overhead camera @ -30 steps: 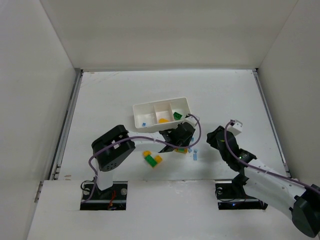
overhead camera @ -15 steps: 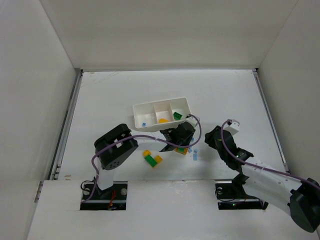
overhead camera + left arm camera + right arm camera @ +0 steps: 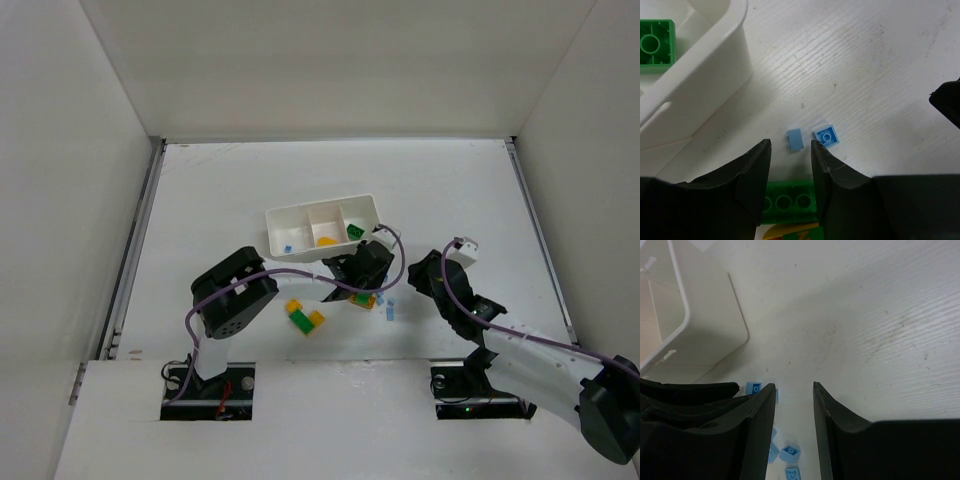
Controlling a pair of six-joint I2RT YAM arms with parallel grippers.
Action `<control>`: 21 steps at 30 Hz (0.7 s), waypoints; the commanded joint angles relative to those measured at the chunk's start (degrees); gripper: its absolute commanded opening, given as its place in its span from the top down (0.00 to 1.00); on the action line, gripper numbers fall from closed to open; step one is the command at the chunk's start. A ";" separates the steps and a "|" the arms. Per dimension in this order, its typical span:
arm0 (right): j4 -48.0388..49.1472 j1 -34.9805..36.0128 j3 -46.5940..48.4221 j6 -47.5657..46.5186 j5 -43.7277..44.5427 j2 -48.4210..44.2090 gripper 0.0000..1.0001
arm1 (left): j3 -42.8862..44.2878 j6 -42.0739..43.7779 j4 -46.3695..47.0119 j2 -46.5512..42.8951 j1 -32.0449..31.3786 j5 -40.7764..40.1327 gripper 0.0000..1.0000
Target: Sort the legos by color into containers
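The left gripper (image 3: pixel 789 150) hovers with jaws apart over a green brick (image 3: pixel 787 202). Two pale blue bricks (image 3: pixel 795 138) lie just ahead, beside the white tray (image 3: pixel 705 75) mid-table. The right gripper (image 3: pixel 794 390), jaws also apart, hangs off to the right.

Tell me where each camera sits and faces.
Top: above and behind, looking down on the table, tray and bricks; left arm and right arm show.
Left wrist: on the left arm, looking down past the left claw at two blue bricks beside the tray's corner.
Right wrist: on the right arm, looking down past the right claw towards the tray.
Shared: both wrist views show the tray corner and blue bricks.
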 commanded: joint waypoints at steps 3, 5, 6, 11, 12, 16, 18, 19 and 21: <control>4.06 0.35 0.52 -1.32 -0.58 0.21 0.58 | 2.60 1.50 1.44 1.05 0.55 -1.70 0.64; 4.15 0.35 0.61 -1.32 -0.59 0.21 0.58 | 2.87 1.51 1.62 1.75 0.46 -0.91 0.64; 4.32 0.35 0.61 -1.32 -0.59 0.12 0.58 | 2.96 1.51 1.97 2.19 0.54 -0.56 0.65; 4.50 0.44 0.43 -1.40 -1.11 -0.06 0.58 | 3.13 1.51 2.50 2.90 0.98 -0.55 0.77; 4.41 0.44 0.43 -1.40 -1.20 -0.14 0.58 | 2.96 1.51 2.67 2.72 1.07 -0.73 0.80; 3.88 0.62 0.25 -1.40 -1.29 -0.32 0.58 | 0.76 1.51 4.43 -0.78 0.72 -1.43 0.88; 3.53 0.79 0.60 -1.49 -1.73 0.47 0.57 | -1.16 1.16 5.22 -4.46 0.37 -1.43 0.89; 3.53 0.88 0.95 -1.67 -2.08 1.17 0.57 | -1.96 0.98 5.39 -6.40 0.28 -1.43 0.89; 3.88 1.58 2.01 -2.28 -3.13 3.45 0.57 | -3.45 0.45 5.48 -10.18 0.11 -1.35 0.89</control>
